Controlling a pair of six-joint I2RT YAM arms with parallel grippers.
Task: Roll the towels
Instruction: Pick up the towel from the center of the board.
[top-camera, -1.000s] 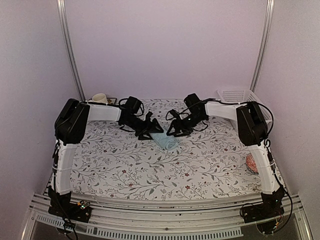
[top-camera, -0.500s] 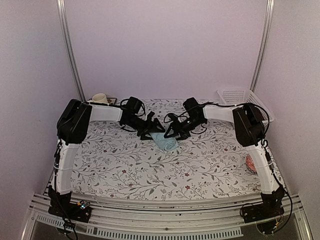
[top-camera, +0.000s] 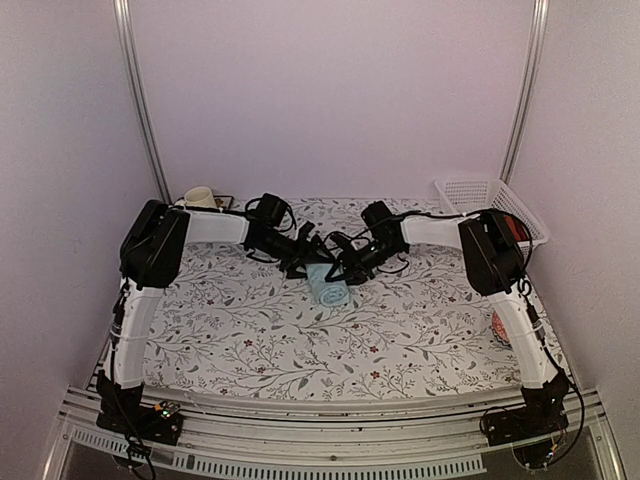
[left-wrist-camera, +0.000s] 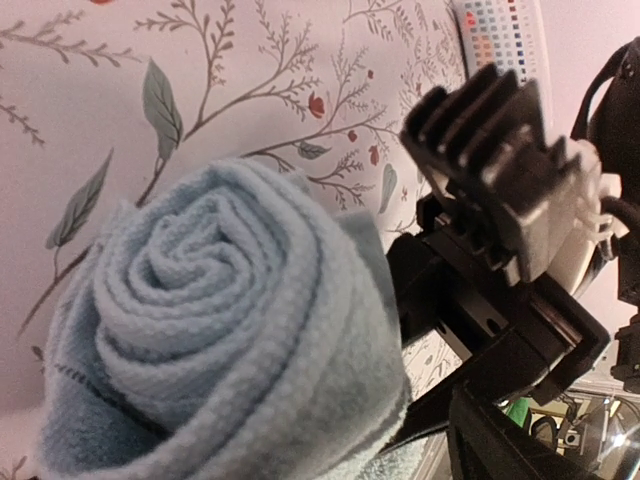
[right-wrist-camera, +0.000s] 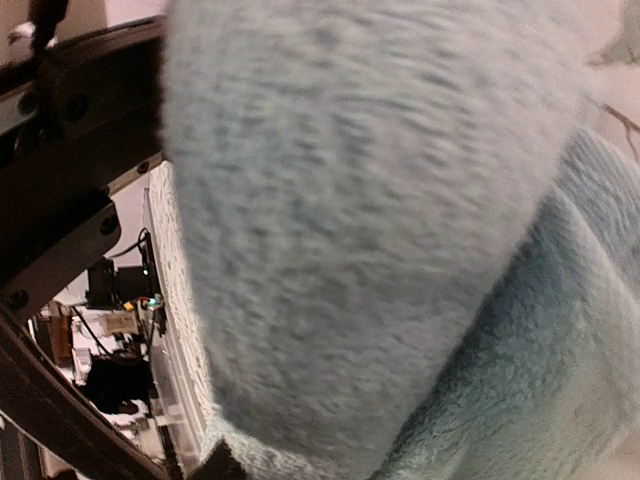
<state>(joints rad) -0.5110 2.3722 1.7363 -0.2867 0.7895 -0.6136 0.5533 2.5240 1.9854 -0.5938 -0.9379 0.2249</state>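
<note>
The rolled pale-blue cloth towel (top-camera: 328, 288) is seen at five o'clock from the wide-open, empty left hand (top-camera: 311, 262); the right hand's (top-camera: 346, 270) grip cannot be judged.

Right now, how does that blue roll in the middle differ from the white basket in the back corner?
The light blue towel is soft cloth wound into a spiral roll; the white basket looks rigid, with perforated walls. The towel lies on its side mid-table; the basket sits at the far right corner. The towel is the smaller of the two. Both sit on the same floral-covered table.
</note>
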